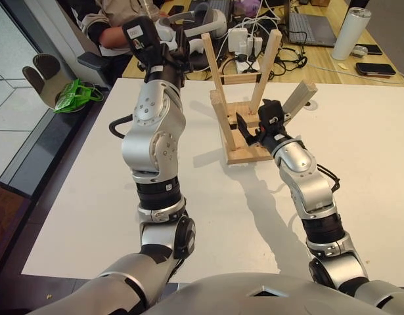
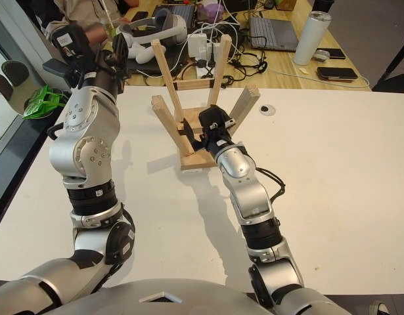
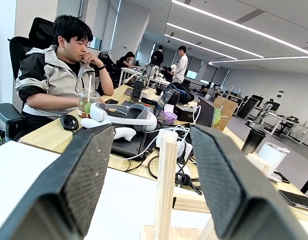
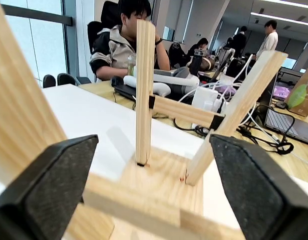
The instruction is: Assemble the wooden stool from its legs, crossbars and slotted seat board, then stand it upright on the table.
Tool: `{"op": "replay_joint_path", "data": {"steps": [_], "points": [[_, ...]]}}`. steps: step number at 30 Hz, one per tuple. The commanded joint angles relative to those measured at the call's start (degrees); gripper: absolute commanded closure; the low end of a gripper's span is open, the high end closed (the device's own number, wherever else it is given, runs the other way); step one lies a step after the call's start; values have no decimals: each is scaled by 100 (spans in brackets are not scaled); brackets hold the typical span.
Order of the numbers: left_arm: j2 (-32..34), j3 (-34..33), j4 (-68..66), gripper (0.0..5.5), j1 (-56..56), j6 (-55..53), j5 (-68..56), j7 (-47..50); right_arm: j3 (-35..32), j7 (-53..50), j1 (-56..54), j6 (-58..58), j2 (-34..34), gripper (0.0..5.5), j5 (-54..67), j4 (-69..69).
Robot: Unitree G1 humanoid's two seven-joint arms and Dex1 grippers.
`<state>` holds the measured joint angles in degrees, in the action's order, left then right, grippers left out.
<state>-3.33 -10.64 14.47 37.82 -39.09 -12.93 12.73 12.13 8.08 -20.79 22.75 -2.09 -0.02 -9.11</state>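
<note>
The wooden stool lies upside down on the white table (image 1: 90, 216), its seat board (image 1: 244, 155) flat and its legs pointing up. A crossbar (image 1: 241, 79) joins the two far legs (image 1: 213, 62); a shorter leg (image 1: 300, 98) leans out to the right. My left gripper (image 1: 182, 52) is held high beside the top of the far left leg (image 3: 166, 170), open, its fingers (image 3: 83, 185) not touching it. Low over the seat board, my right gripper (image 1: 257, 125) is open; a near wooden bar (image 4: 143, 210) runs crosswise in front of its fingers.
Behind the table a wooden desk holds a headset (image 1: 188, 23), tangled cables, a laptop (image 1: 310, 26), a white tumbler (image 1: 351, 33) and phones. A green bag (image 1: 73, 95) lies by a chair, off to the left of the table. Bare table stretches in front and to the right.
</note>
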Motion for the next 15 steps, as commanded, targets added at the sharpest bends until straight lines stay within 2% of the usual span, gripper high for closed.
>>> {"op": "replay_joint_path", "data": {"steps": [1, 4, 11, 15], "points": [[-19, 17, 108, 272, -132, -2, 47, 57, -426, -136, -668, -341, 366, 135, 336, -57], [-25, 59, 213, 272, -284, -94, 46, 72, -415, -89, -780, -218, 410, 135, 344, 291], [-95, 106, 294, 272, -400, -178, 35, 126, 677, 682, -93, 1180, -407, 135, -302, 1251], [-122, 102, 275, 272, -398, -154, 52, 147, 423, 563, -272, 749, -182, 135, -118, 1246]]}}
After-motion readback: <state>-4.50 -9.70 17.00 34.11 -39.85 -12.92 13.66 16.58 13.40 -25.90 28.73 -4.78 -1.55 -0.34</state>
